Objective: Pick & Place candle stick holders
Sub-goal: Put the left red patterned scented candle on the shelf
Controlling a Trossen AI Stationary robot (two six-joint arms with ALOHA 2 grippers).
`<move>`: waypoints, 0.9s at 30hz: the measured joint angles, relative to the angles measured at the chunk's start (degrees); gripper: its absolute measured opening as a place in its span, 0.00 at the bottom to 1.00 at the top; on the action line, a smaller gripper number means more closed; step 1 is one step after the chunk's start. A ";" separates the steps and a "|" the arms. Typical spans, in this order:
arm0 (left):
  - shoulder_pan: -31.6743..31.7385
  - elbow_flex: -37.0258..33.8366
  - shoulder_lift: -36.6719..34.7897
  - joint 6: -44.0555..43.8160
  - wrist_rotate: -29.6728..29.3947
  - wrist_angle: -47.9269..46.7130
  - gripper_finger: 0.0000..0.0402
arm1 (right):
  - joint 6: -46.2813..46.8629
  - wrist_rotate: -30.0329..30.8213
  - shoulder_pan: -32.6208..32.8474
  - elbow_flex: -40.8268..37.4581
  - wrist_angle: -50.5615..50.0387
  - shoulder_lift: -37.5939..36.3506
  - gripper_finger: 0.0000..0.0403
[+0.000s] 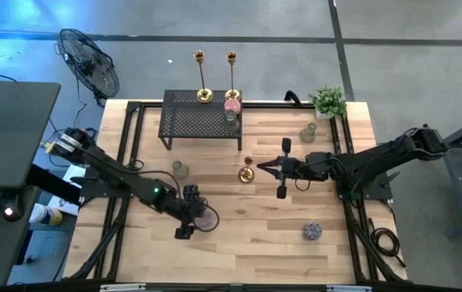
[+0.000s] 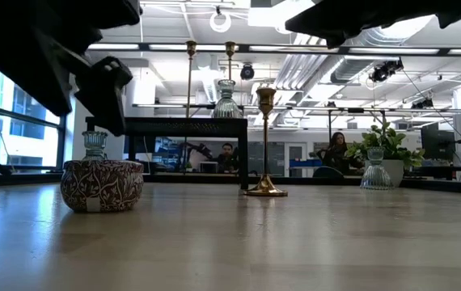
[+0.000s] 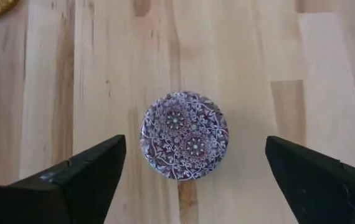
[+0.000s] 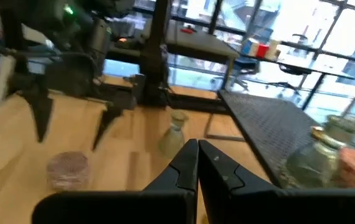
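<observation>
Patterned purple holder [image 3: 184,135] is straddled by the open left hand [image 1: 192,212], poised to descend and close; the shut right hand [image 1: 263,166] is held beside the gold candlestick [image 1: 247,173].

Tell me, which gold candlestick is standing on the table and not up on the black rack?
The gold candlestick in the middle of the table, just ahead of the right gripper. The other two gold candlesticks stand up on the black rack at the back.

A black mesh rack [image 1: 201,120] stood at the far middle of the wooden table [image 1: 239,243]. A small green potted plant [image 1: 327,102] sat near the far right corner. A black fan [image 1: 89,63] stood on the floor beyond the table's far left corner. In the low view, 2 people [image 2: 337,151] sat in the room behind.
</observation>
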 joint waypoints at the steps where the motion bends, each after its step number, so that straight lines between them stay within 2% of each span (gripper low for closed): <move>1: 0.00 0.00 0.45 -0.93 -0.29 0.29 0.95 | 0.39 -0.87 -0.01 0.00 0.51 0.33 0.00; 13: 0.04 0.02 7.90 -6.11 -5.14 7.56 0.95 | 1.35 -3.23 0.92 0.00 -0.06 1.00 0.00; 27: 0.04 -0.04 13.46 -6.07 -4.58 7.84 0.94 | 1.13 -3.34 0.92 0.00 -1.37 1.00 0.00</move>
